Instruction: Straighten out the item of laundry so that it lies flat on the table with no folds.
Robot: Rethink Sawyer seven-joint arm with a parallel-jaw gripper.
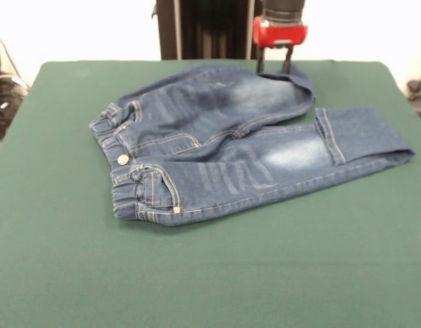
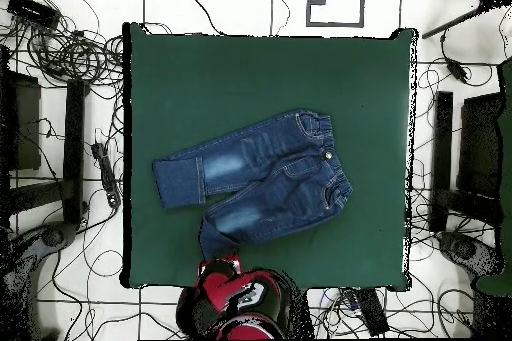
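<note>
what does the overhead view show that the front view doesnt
Only the overhead view shows the whole table outline, the cables on the floor around it, and the arm's red and black bulk from above. Only the front view shows the gripper with its fingers open at a leg's end, and the metal button clearly. Both show the jeans with one cuff folded back.

The jeans (image 1: 231, 147) are lying on the bench (image 1: 197, 273), toward its far side in the front view, waistband to the left and legs to the right. The pincer (image 1: 275, 68) is standing over the rear leg's end.
</note>
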